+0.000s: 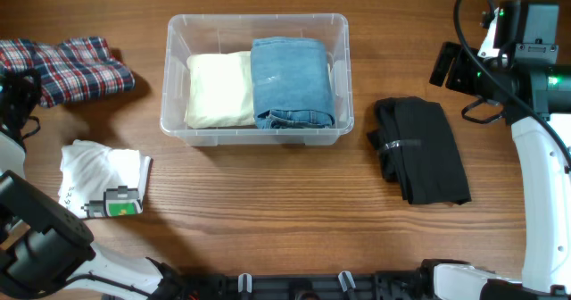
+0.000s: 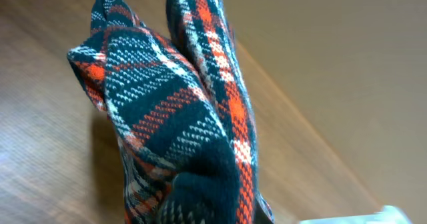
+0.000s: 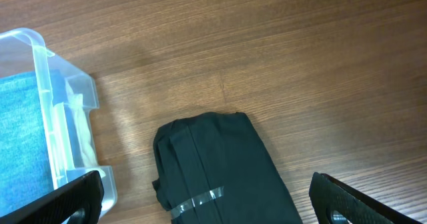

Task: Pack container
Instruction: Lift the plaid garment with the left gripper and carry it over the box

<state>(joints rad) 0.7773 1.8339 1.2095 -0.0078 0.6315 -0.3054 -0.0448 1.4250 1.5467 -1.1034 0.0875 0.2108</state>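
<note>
The clear container (image 1: 257, 132) stands at the back middle of the table. It holds a folded cream cloth (image 1: 219, 88) on the left and folded blue jeans (image 1: 293, 81) on the right. A red-and-navy plaid shirt (image 1: 67, 68) is held up off the table at the far left. My left gripper (image 1: 20, 93) is at its left end, and in the left wrist view the plaid cloth (image 2: 173, 117) fills the jaws, which look shut on it. My right gripper (image 3: 207, 207) is open and empty above a folded black garment (image 3: 220, 164), which lies right of the container (image 3: 47, 84).
A folded white T-shirt with a printed patch (image 1: 103, 182) lies at the front left. The black garment (image 1: 419, 148) has a strip of clear tape round it. Bare wooden table (image 1: 268, 211) lies in front of the container.
</note>
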